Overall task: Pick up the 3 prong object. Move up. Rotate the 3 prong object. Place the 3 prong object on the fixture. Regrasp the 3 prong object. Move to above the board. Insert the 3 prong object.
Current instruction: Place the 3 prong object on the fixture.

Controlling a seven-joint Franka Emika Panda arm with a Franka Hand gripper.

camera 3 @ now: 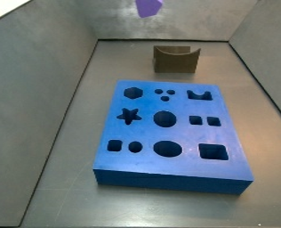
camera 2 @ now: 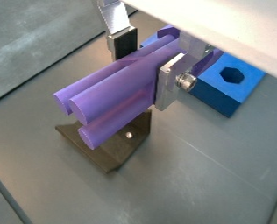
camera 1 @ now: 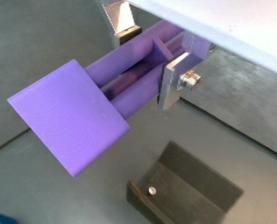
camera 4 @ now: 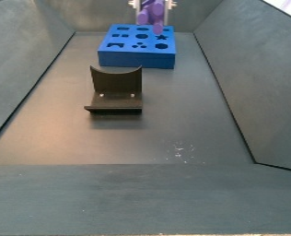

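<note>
In a side view we see only a purple tip of the 3 prong object (camera 3: 148, 7), cut off by the frame edge; the arm is hidden there. In both wrist views the gripper (camera 1: 151, 54) pinches this one smooth plastic piece between two flat silver fingers (camera 2: 169, 80), held clear above the floor. We count one dark notched fixture (camera 4: 113, 89) and one blue board (camera 3: 168, 133) with shaped cut-outs.
</note>
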